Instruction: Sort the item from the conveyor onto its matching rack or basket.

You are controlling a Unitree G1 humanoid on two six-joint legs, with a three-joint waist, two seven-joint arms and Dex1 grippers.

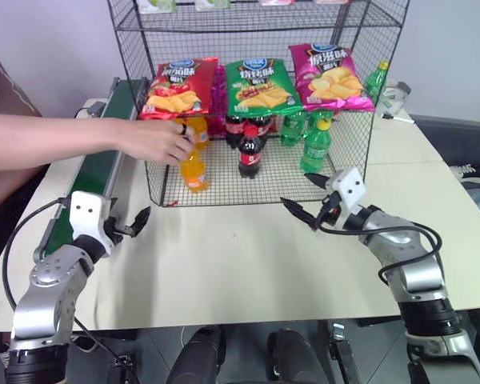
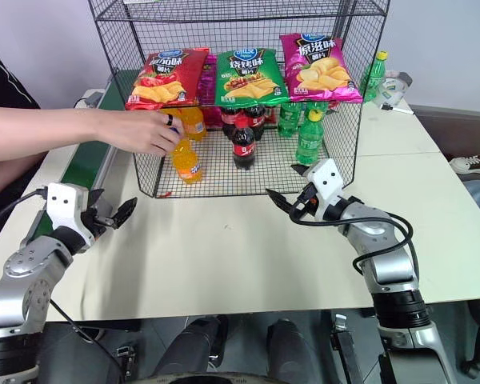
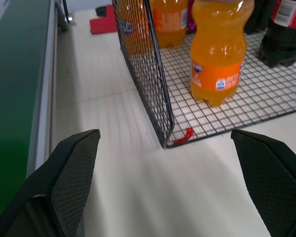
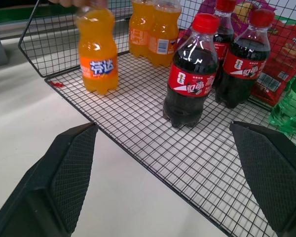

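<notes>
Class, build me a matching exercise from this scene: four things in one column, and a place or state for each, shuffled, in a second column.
1. orange soda bottle
2. cola bottle
3. left tool
4. conveyor

A. open, above the table, holding nothing
B. along the table's left edge
C. front of the rack floor, a person's hand on its top
D. on the rack floor, below the green chip bag

Pairs: 1-C, 2-D, 3-A, 4-B

Bright, even room light from overhead; soft faint shadows on table (image 1: 248, 264). Head views sharp. Left wrist view slightly smeared on near table; orange soda bottle (image 3: 218, 54) glints.
</notes>
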